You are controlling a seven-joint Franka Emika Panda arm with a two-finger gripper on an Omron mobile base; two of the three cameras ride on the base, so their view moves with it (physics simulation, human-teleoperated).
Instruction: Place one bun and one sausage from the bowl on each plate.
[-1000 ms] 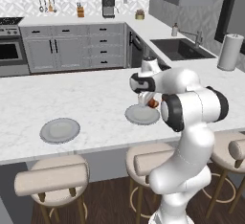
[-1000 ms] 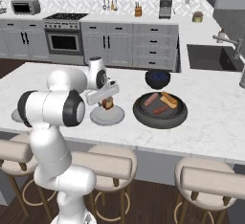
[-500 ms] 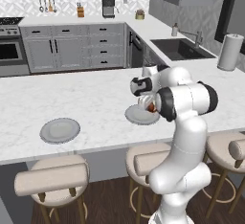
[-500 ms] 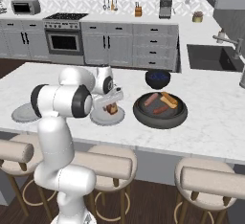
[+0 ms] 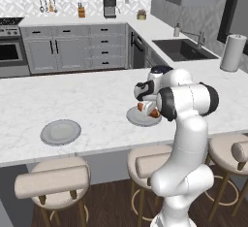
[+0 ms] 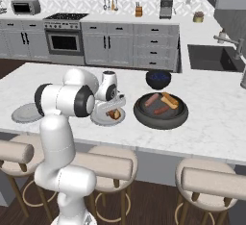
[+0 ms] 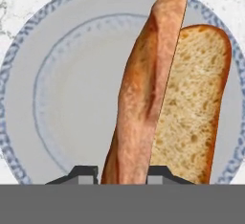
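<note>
Gripper (image 7: 122, 174): closed on the bun, one dark finger tip on each side of its near end; it hangs low over the nearer plate at the front edge of the counter.
Bun (image 7: 148, 89): golden-brown crust to the left, pale crumb face to the right, held over the right part of the plate; whether it touches the plate cannot be told. In the right base view it shows as a small brown piece (image 6: 114, 114) under the hand.
Plate under the hand (image 7: 62, 98): light grey with a speckled raised rim, near the front edge of the counter, just beside the big dark bowl.
Second plate (image 5: 60, 132): bare, well apart toward the left end of the counter, also by the front edge.
Bowl (image 6: 160, 117): wide, dark, glossy, on the counter to the right of the held bun's plate.
Bowl contents: two sausages (image 6: 152, 99), reddish, lying beside another bun (image 6: 169, 100).
Small dark bowl (image 6: 158, 79): behind the big one, nearer the counter's far edge.
Counter (image 5: 77, 100): white marble.
Stools (image 5: 52, 182): beige seats tucked under the front edge.
</note>
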